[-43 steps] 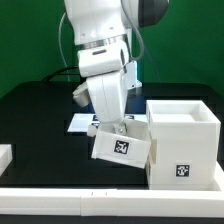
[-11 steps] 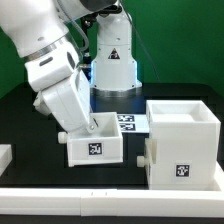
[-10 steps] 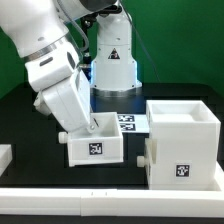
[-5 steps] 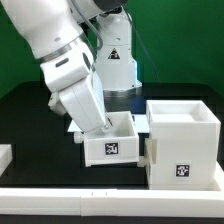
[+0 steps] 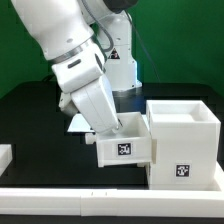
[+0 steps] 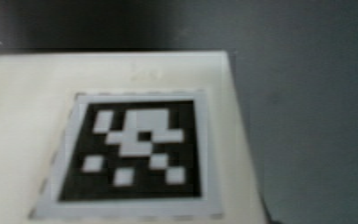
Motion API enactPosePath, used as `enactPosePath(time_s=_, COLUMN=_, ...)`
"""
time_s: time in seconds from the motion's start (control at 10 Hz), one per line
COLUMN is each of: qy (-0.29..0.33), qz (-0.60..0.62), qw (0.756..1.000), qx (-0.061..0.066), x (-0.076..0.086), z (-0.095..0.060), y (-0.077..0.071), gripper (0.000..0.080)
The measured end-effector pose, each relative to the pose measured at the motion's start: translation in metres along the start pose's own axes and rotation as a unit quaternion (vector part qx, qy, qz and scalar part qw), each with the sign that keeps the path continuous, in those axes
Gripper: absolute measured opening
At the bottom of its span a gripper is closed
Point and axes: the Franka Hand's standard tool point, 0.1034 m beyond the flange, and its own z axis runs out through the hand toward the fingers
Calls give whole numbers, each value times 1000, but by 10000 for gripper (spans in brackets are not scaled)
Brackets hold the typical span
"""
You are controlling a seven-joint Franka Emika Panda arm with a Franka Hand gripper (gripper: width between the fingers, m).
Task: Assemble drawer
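Observation:
The large white casing [image 5: 182, 140] stands on the black table at the exterior view's right, open at the top, with a tag on its front. A small white tray [image 5: 126, 149] with a tag on its front sits right against the casing's left side, slightly tilted. My gripper [image 5: 113, 128] reaches down from the upper left into the tray's left end and is shut on its wall. The wrist view shows only a white face with a black-and-white tag [image 6: 140, 150], close up and blurred; my fingers do not show there.
The marker board [image 5: 77, 124] lies on the table behind the arm, mostly hidden. A white part [image 5: 5, 155] shows at the left edge. A white ledge [image 5: 100, 200] runs along the table's front. The robot base stands at the back.
My gripper has carried the tray to the exterior view's right, from the middle of the table up against the casing's left side. The casing has not moved.

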Motion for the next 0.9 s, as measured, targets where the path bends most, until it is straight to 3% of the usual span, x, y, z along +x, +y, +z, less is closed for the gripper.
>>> enactPosePath(time_s=0.5, qy=-2, qz=31, qw=1000, qx=5, x=15, z=8, y=3, gripper=37)
enactPosePath(time_s=0.9, qy=-6, qz=43, qw=999, qx=-2, x=21, z=13, y=5, gripper=37)
